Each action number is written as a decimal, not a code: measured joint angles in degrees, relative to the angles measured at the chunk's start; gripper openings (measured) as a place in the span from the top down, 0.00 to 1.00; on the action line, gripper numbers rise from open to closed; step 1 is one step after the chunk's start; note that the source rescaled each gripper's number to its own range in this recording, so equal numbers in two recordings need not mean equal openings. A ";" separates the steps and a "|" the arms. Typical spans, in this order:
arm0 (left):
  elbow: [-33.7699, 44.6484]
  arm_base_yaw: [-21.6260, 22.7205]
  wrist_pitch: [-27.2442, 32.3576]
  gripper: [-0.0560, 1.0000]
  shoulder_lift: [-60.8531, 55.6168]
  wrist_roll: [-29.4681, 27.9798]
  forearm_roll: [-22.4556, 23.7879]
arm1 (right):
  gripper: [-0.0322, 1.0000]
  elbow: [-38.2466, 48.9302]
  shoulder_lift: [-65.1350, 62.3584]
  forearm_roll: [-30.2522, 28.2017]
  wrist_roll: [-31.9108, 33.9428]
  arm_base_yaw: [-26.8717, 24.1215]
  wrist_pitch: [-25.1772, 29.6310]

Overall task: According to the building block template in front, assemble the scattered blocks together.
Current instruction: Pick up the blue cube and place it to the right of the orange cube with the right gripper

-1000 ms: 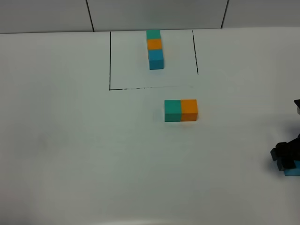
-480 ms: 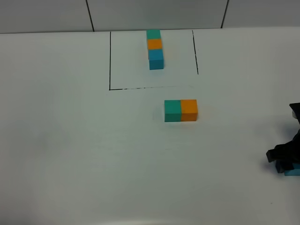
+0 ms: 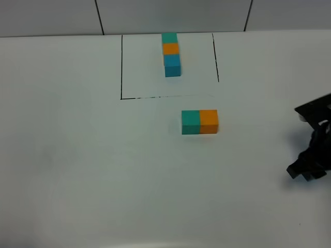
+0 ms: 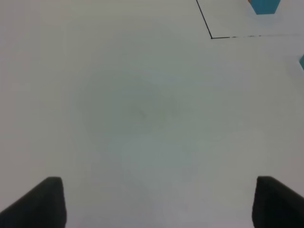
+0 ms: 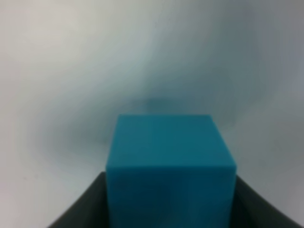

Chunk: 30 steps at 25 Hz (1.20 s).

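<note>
Right gripper (image 3: pixel 309 173) clamped on blue block (image 5: pixel 170 161), at 4 o'clock from the touching teal-green block (image 3: pixel 190 122) and orange block (image 3: pixel 209 121). To match the template (image 3: pixel 171 54), blue likely belongs at orange's 3 o'clock face. My left gripper (image 4: pixel 154 204) is open, idle.

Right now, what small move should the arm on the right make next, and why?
Probably lift the blue cube a little and carry it toward the free side of the orange cube. The right gripper is shut on it, teal cube and orange cube already touch, and the template column ends in blue.
</note>
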 joint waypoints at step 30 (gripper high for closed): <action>0.00 0.00 0.00 0.22 0.00 0.00 0.00 | 0.94 -41.33 27.19 4.52 -54.48 13.10 13.25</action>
